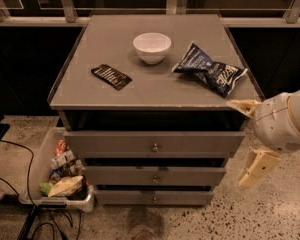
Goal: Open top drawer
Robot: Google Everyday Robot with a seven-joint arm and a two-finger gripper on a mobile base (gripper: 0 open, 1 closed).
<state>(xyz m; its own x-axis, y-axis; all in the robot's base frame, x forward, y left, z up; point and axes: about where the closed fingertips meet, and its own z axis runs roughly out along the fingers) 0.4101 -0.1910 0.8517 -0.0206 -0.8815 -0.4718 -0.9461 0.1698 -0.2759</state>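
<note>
**Approach to the top drawer**

The top drawer [115, 143] is seen just under the table [155, 89], its front not yet drawn out and its knob [154, 147] untouched at centre. The gripper [250, 136] is held beside the table's right front corner, well apart from the knob. Its jaws are spread wide and empty, presumably so that the knob can be enclosed.

Office-like snack corner: cabinet [155, 91] with bowl [152, 47] and chip bag [212, 73], snack bin [60, 203] on speckled floor [260, 214], claw [237, 143] beside cabinet

No readable text anywhere
</note>
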